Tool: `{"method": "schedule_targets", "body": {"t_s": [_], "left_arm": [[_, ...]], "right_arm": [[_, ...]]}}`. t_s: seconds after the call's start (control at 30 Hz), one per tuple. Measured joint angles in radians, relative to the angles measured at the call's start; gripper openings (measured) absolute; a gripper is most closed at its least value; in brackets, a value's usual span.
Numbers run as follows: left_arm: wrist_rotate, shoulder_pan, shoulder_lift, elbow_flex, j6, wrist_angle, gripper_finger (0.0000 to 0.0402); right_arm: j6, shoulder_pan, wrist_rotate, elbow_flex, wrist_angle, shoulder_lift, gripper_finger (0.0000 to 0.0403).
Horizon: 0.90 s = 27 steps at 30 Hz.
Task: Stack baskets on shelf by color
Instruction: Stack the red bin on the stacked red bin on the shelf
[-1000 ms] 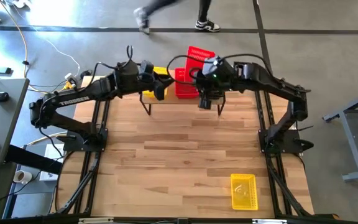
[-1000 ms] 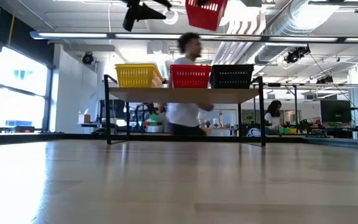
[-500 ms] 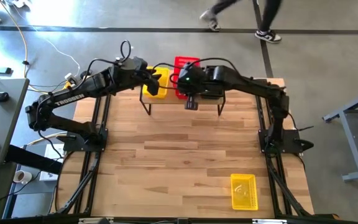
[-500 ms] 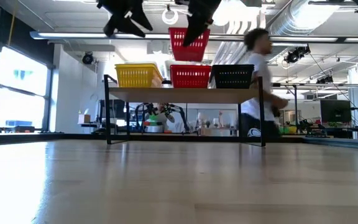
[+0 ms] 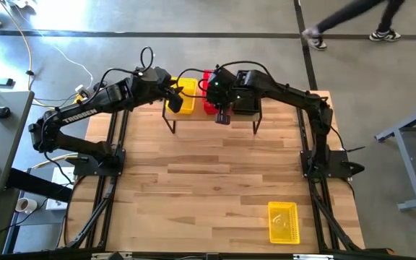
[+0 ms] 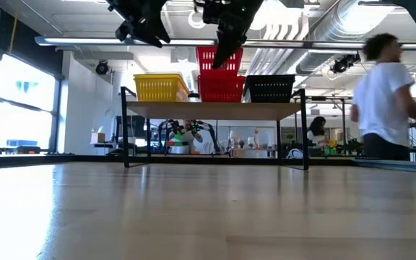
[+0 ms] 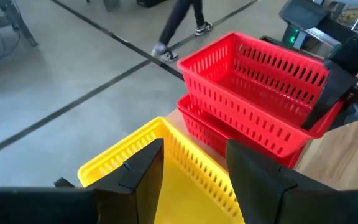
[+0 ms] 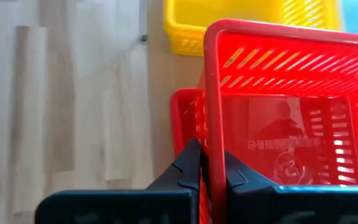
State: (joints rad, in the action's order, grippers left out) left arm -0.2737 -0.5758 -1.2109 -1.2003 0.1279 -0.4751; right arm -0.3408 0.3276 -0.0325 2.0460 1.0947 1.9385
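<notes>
Behind the shelf [image 6: 215, 110] a person [image 6: 386, 97] walks past. Right gripper [image 8: 209, 163] clamps a red basket [image 6: 219, 59] just above the shelf's red one [image 6: 221, 88]; left gripper [image 7: 191, 163] hovers open over the yellow basket [image 7: 166, 168].

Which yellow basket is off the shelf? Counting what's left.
The yellow basket lying alone on the tabletop's near right; the other yellow one sits on the shelf.

Shelf [image 6: 215, 110] carries yellow [image 6: 161, 88], red [image 6: 221, 89], black baskets [image 6: 269, 89].
</notes>
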Motion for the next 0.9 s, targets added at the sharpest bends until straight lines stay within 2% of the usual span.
{"method": "schedule_targets", "body": {"t_s": [0.37, 0.9], "left_arm": [[0.0, 0.0, 0.0, 0.0, -0.062, 0.008, 0.0162], [0.0, -0.001, 0.0, 0.0, -0.106, 0.009, 0.0162]], "right_arm": [[-0.018, 0.022, 0.067, 0.0, 0.022, 0.011, 0.0], [-0.013, 0.026, 0.025, 0.0, 0.027, 0.043, 0.0]]}}
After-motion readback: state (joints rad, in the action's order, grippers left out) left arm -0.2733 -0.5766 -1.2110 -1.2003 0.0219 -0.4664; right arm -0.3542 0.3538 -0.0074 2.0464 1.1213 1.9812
